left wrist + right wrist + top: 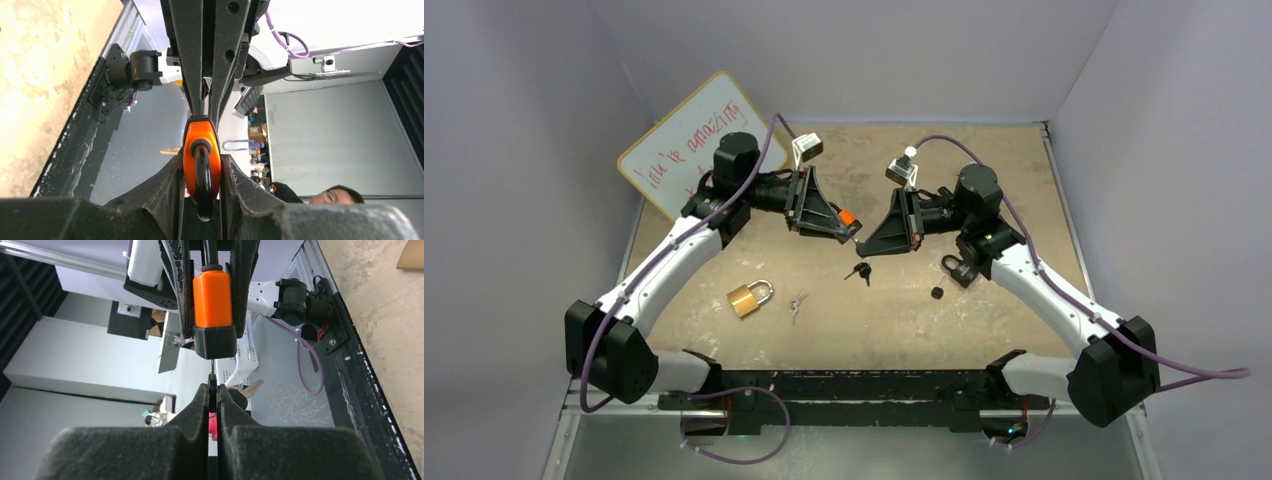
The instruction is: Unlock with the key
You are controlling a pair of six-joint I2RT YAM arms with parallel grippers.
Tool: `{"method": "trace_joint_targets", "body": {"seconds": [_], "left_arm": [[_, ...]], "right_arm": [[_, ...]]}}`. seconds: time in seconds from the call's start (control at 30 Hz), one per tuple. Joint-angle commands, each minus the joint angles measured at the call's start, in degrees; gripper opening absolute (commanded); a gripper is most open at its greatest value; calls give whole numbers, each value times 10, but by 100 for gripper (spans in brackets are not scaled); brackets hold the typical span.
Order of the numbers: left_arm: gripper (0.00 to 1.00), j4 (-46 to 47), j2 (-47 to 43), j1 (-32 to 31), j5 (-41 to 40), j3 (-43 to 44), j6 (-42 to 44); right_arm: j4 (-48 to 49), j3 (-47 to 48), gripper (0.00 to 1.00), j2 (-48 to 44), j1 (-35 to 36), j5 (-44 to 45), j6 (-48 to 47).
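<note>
The left jaws are clamped on an orange padlock point(847, 217), held in the air over the middle of the surface point(984, 180). The right jaws meet them tip to tip from the other side, and what they hold is too small to make out from the top camera. Lying on the surface are a brass padlock point(749, 297) with silver keys point(798, 302) just beside it, black keys point(861, 272) below the meeting point, and a black padlock point(952, 268) close to the right arm. A whiteboard point(689, 145) leans at the far left.

In the left wrist view, the orange padlock sits squeezed between the left jaws, shackle end toward the camera, with its black shackle lying in the gap. The right jaws come in from the opposite side and reach its far end.

In the right wrist view, the right jaws are pressed together on a key point(212, 369) seen edge-on. Its thin blade points straight at the padlock's black base and appears to touch it, though I cannot tell whether it has entered. A second key point(250, 388) dangles just beside.
</note>
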Motion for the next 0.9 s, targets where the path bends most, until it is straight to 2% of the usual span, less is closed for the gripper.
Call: {"method": "trace_joint_targets", "body": {"seconds": [0.0, 0.1, 0.23, 0.33, 0.43, 0.53, 0.87], "left_arm": [[0, -1, -21, -14, -33, 4, 32], [0, 1, -23, -14, -28, 0, 34], [0, -24, -31, -15, -6, -3, 58], [0, -72, -33, -15, 11, 8, 100], [0, -95, -31, -15, 26, 16, 110], [0, -94, -34, -15, 36, 17, 103], [0, -107, -51, -14, 45, 28, 120]], "right_arm": [[122, 0, 0, 9, -1, 71, 103], [122, -6, 0, 10, -1, 81, 93], [74, 12, 0, 18, -1, 89, 28], [20, 40, 0, 27, -1, 100, -48], [-76, 78, 0, 34, -1, 124, -166], [-99, 87, 0, 32, -1, 141, -230], [-116, 128, 0, 55, -1, 33, -257]]}}
